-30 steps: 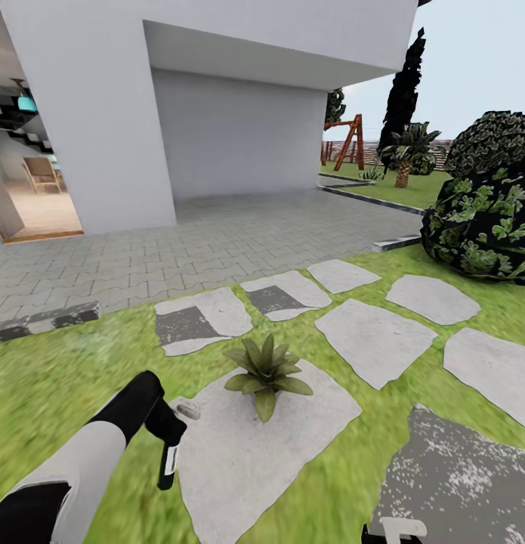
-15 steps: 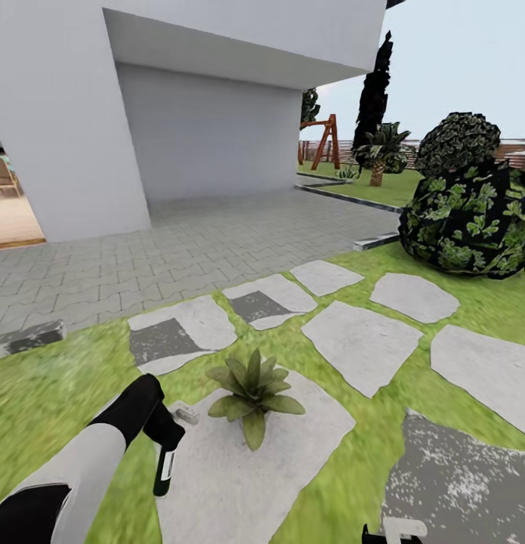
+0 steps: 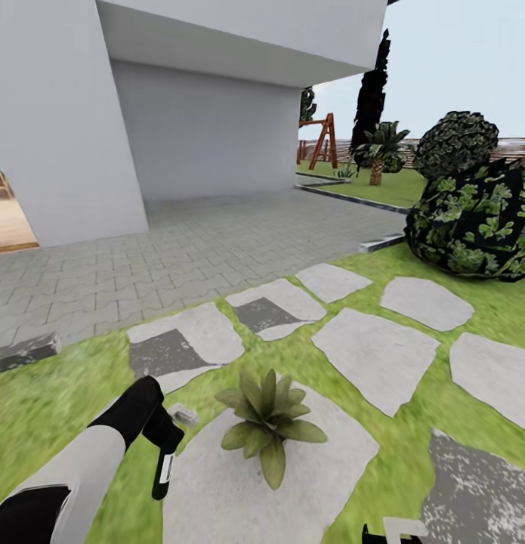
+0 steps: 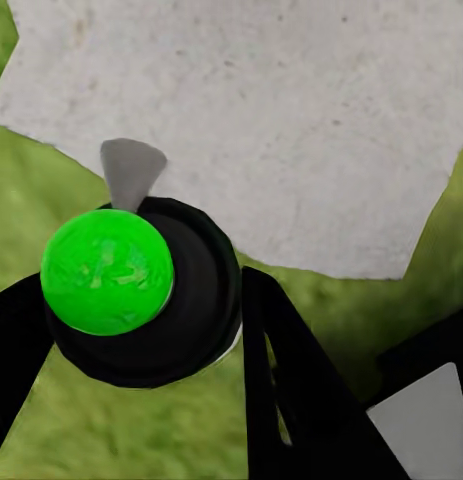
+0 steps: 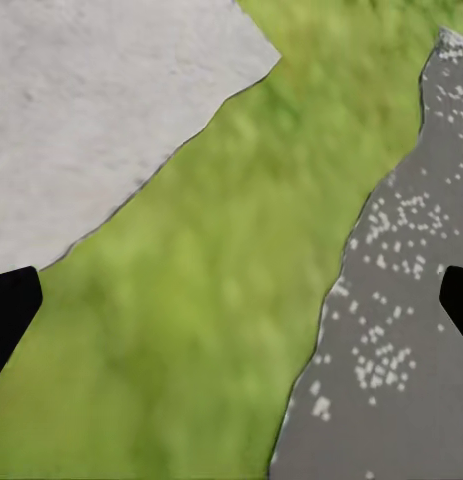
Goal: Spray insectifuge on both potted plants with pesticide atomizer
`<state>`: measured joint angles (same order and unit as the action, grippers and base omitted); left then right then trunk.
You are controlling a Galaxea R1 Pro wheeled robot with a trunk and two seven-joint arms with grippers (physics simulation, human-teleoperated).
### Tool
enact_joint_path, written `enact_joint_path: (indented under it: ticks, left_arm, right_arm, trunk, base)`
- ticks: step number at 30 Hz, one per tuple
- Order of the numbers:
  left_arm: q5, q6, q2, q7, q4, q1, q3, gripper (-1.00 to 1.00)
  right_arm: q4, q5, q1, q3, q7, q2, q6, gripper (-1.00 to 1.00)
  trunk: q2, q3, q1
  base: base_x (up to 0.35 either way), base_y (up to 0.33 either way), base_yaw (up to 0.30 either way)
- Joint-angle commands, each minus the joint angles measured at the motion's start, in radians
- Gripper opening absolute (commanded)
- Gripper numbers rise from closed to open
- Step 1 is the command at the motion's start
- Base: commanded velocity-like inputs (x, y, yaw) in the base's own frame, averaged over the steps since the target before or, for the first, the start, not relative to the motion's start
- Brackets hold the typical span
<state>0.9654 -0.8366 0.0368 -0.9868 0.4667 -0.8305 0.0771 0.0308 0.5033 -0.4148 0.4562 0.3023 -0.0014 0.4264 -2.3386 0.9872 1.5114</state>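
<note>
Your view has swung and closed in over the last second: the low rosette of broad olive-green leaves (image 3: 271,425) now sits lower and larger in the head view than it did, on its pale grey stepping stone (image 3: 330,468) in the green lawn (image 3: 43,400). That reads as the base and head moving, not the plant, and it puts you close enough to think about spraying.

Your left gripper (image 4: 141,330) has kept its place beside the plant, jaws clamped around the black atomizer with the bright green round cap (image 4: 107,271); in the head view its grey nozzle (image 3: 183,415) points toward the leaves, just short of them. I judge the pick-up done and the first plant ready for cover.

Your right gripper (image 5: 231,300) hangs over grass between the pale stone and the mottled grey paving (image 5: 401,300), jaws spread wide and holding nothing.

The second potted plant is still to be found, so expect another drive after this one.
</note>
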Motion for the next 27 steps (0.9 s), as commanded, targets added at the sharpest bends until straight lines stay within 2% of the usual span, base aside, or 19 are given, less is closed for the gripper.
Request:
enact_joint_path:
  ticks: [1,5,6,19,24,27]
  left_arm:
    - [0.014,-0.003,-0.001,-0.009,0.001,0.000,0.008,-1.00]
    - [0.027,0.000,-0.003,-0.009,0.001,0.001,0.012,-1.00]
    - [0.030,0.010,0.003,-0.009,0.000,0.023,0.010,-1.00]
    - [0.029,0.011,0.000,-0.009,0.000,0.029,0.013,-1.00]
    - [0.029,0.011,-0.001,-0.011,-0.001,0.031,0.013,-1.00]
    - [0.029,0.011,-0.001,-0.012,-0.002,0.031,0.013,-1.00]
  right_arm:
    - [-0.002,0.010,-0.001,0.007,0.005,0.000,0.003,1.00]
    - [-0.002,0.009,-0.001,0.007,0.006,0.000,0.003,1.00]
    - [-0.002,0.009,-0.001,0.007,0.006,-0.019,0.002,1.00]
    - [-0.002,0.008,-0.001,0.007,0.007,-0.020,0.002,1.00]
    - [-0.001,0.006,-0.001,0.007,0.008,-0.020,0.003,1.00]
    - [-0.001,0.006,-0.001,0.007,0.008,-0.020,0.003,1.00]
  trunk:
    - [0.000,0.002,0.000]
    - [0.000,0.006,0.000]
    - [0.000,0.006,0.000]
    - [0.000,0.006,0.000]
    - [0.000,0.006,0.000]
    - [0.000,0.006,0.000]
  base:
    - [0.325,-0.006,0.000]
    - [0.301,-0.106,-0.017]
    - [0.000,0.000,0.000]
    - [0.008,0.000,0.000]
    - [0.263,0.000,-0.021]
    - [0.195,0.000,-0.217]
